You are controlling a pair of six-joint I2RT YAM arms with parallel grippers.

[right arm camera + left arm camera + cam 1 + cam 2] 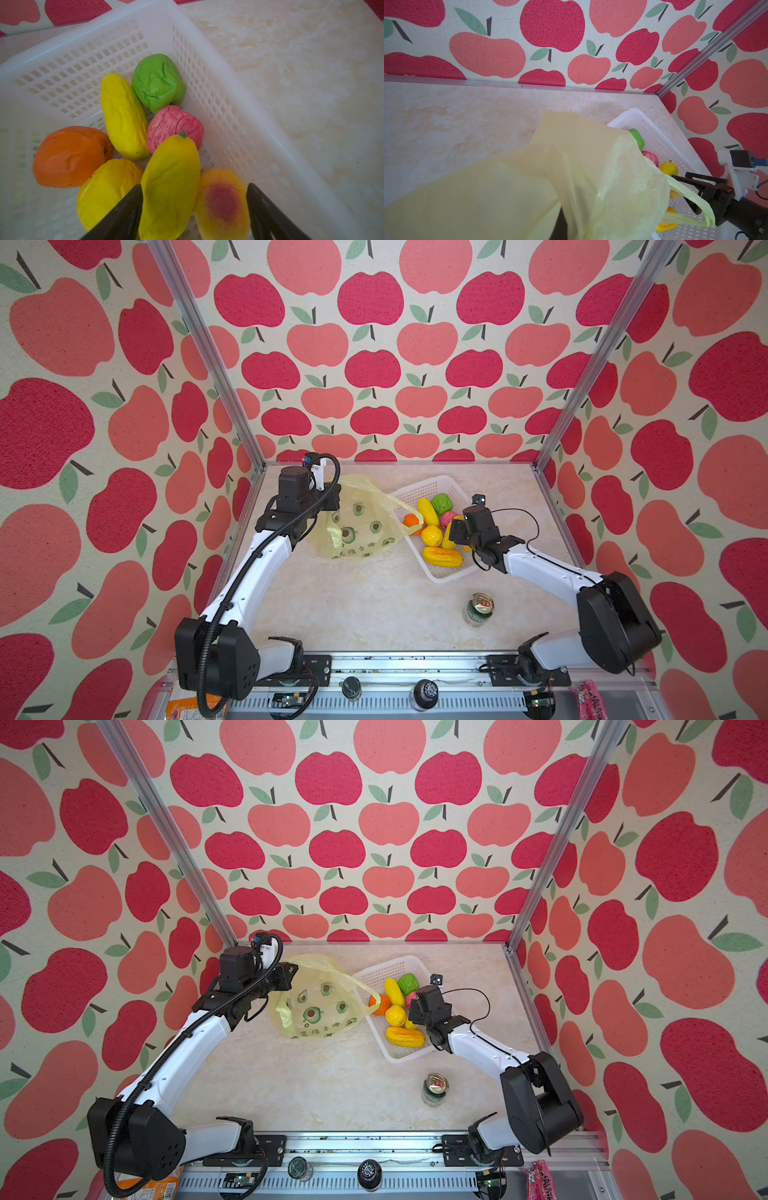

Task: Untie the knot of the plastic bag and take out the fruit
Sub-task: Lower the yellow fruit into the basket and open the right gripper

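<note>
The right fingers point(124, 212) stand spread, gripping nothing, astride a yellow mango point(170, 187) whose long axis runs straight out between them, stem end farthest. It lies with the other fruit point(123, 116) in the basket point(432, 483), at 2 o'clock on the counter point(353, 605); at 10 o'clock the left fingers point(286, 974) are clenched on the limp bag point(361, 526), seemingly emptied.
</note>
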